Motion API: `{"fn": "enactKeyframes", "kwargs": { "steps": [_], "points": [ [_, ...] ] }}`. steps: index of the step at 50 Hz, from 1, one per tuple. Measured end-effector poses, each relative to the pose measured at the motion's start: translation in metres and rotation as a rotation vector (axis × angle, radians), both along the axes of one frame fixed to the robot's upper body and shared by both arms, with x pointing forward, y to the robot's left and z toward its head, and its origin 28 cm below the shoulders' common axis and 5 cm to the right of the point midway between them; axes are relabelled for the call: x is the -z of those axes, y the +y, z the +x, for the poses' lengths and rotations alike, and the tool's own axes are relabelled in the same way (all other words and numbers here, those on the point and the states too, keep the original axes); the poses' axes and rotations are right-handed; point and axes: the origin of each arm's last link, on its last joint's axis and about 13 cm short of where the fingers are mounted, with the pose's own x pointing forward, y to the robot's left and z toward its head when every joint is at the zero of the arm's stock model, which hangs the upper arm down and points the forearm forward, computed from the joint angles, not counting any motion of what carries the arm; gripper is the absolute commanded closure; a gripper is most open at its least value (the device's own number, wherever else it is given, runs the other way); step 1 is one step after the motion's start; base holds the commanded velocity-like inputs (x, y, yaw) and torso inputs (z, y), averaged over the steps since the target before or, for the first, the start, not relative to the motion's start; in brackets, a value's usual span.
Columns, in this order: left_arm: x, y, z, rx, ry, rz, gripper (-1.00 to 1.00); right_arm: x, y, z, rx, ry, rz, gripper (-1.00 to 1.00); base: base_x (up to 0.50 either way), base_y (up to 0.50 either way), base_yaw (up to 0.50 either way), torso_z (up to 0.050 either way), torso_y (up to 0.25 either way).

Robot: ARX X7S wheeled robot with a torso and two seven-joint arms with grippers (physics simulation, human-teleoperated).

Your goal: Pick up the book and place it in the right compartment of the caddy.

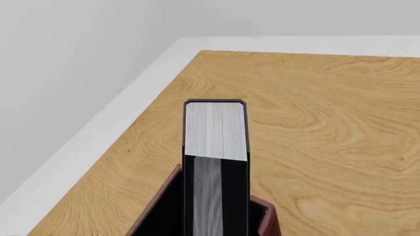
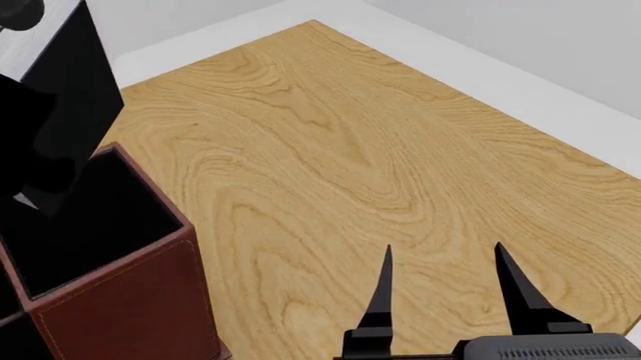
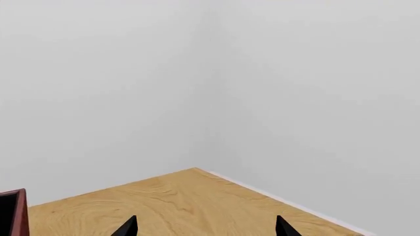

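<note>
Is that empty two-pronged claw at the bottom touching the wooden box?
Apart. The head view shows bare table between the open right end effector and the caddy.

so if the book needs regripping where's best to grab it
Judging by its pose, grip the book by its upper end, coming from above, fingers across the two black covers: it stands upright with its lower part inside the caddy, so only the top is reachable.

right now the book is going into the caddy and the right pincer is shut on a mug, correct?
Not quite. The right pincer is open and holds nothing, as the head view shows. The book is indeed going into the caddy.
</note>
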Motion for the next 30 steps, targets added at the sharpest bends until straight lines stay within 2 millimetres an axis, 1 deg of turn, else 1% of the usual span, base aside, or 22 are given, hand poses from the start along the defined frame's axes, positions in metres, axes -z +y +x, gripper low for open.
{"fn": "enactKeyframes", "kwargs": {
  "steps": [30],
  "points": [
    [0.018,0.008,0.002,-0.022,0.046,0.003,1.00,0.000,0.001,0.001,-0.005,0.005,-0.002,-1.00,0.00,0.00,0.00,0.000,0.001]
  ]
}}
